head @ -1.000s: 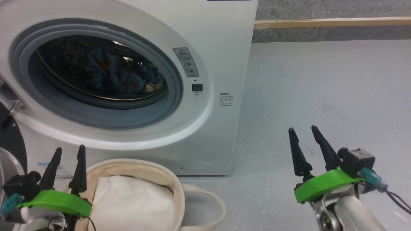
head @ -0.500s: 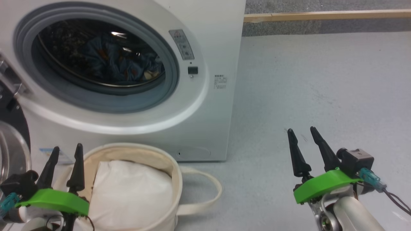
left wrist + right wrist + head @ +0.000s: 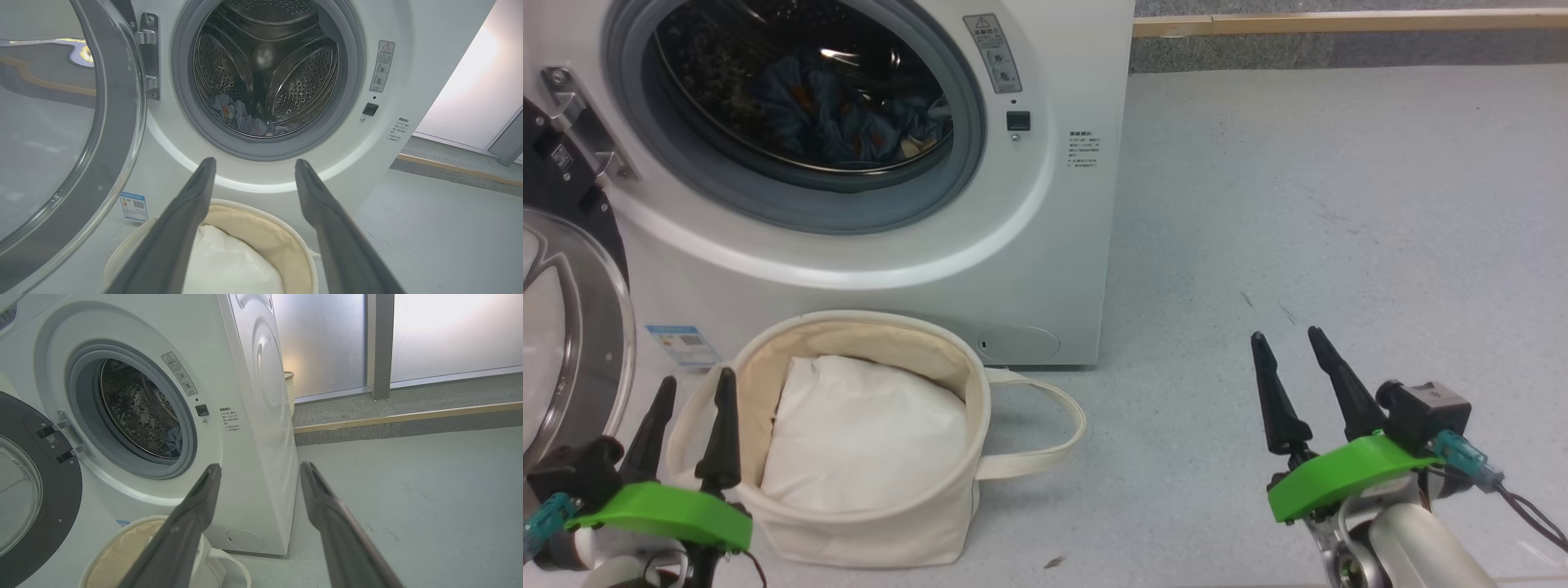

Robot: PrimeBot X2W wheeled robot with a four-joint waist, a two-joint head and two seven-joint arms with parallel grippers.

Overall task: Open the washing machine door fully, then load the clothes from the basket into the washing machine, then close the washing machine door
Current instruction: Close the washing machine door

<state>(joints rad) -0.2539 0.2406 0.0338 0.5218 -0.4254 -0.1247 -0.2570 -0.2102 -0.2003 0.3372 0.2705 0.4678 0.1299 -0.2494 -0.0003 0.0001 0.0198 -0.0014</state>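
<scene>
Down at the bottom of the head view, both grippers sit low with their fingers pointing toward the machine. The left gripper (image 3: 697,377) has its two dark fingers a modest gap apart and nothing between them, right next to the left rim of the small round cream canvas basket (image 3: 874,535). The right gripper (image 3: 1285,333) is spread about the same, also empty, over bare grey speckled floor (image 3: 1298,204) well off to the right of the basket.

The basket stands upright, mouth up, just in front of the machine's base. One looping fabric handle (image 3: 1045,441) flops out to the right onto the floor. Inside it is plain white cushion-like padding (image 3: 866,433).

Behind that is the big white front-loading washing machine (image 3: 1045,269), its grey-ringed opening facing the robot. The large round washing machine door (image 3: 600,327), black rim and clear glass bowl, is swung wide open to the left on its metal hinge (image 3: 580,122). The light blue clothes with orange-brown print (image 3: 841,122) are in the perforated steel drum (image 3: 302,77), a crumpled heap along the drum's bottom, wider than it is tall.

A wooden strip (image 3: 1339,22) runs across the floor beyond the machine.
</scene>
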